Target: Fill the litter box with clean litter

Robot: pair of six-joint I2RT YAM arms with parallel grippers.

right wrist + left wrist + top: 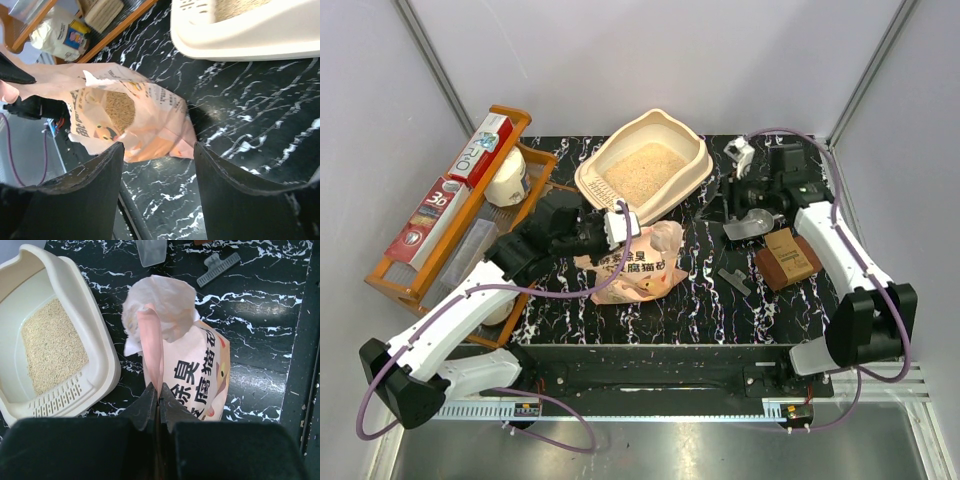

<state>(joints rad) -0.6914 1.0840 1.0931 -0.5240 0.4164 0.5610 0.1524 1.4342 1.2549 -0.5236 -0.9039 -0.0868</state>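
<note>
The cream litter box (692,172) stands at the back middle of the table with a thin layer of pale litter (642,168) in it. It also shows in the left wrist view (102,357) with its litter (52,350), and in the right wrist view (250,37). A pink crinkled bag (638,268) stands in front of the box. My left gripper (159,391) is shut on a fold of the bag's (200,375) open top. My right gripper (157,150) is open and empty above the table, right of the bag (145,120), with its jaws wide apart.
An orange wooden rack (450,225) holding boxes and a bottle stands at the left. A grey scoop (750,225), a brown box (787,258) and a grey clip (733,278) lie on the right side.
</note>
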